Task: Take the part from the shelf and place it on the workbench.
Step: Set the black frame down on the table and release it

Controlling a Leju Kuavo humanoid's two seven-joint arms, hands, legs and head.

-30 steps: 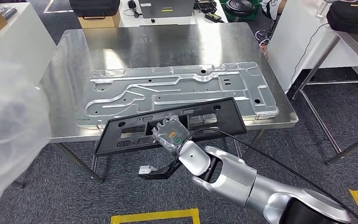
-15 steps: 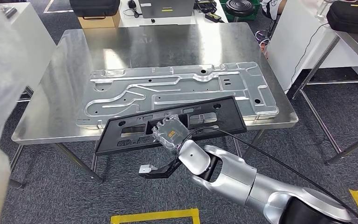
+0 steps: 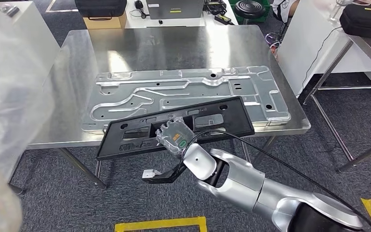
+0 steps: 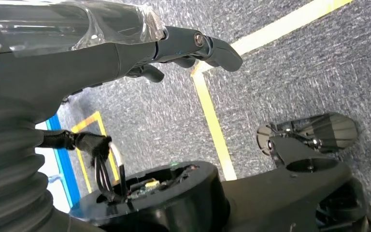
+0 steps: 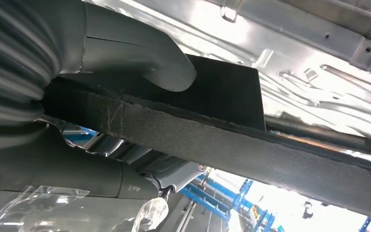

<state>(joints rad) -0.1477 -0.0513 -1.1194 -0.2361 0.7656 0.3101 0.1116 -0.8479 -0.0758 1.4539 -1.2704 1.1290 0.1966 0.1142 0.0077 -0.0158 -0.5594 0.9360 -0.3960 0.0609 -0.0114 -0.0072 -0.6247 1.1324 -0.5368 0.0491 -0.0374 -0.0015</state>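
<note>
The part, a long black plastic panel (image 3: 222,118) with cut-outs, lies tilted across the near edge of the steel workbench (image 3: 174,48). Its far side overlaps a large embossed silver metal plate (image 3: 188,89) and its near left end hangs past the edge. My right hand (image 3: 175,137) grips the panel's near edge at the middle. In the right wrist view the thumb (image 5: 140,53) is underneath the panel (image 5: 222,140) and the fingers are on top. My left hand (image 4: 193,46), wrapped in clear plastic, holds nothing above the floor, fingers stretched out. My left arm (image 3: 9,96) is a blur at the left.
A white table (image 3: 314,43) with a black bag (image 3: 367,19) stands to the right. Behind the workbench are another black bag (image 3: 101,7), a stool (image 3: 249,7) and a desk with devices. Yellow tape (image 3: 159,224) marks the grey carpet.
The panel has shifted slightly farther over the workbench with my right hand. The blurred left arm has moved about at the picture's left edge, and the view has shifted a little.
</note>
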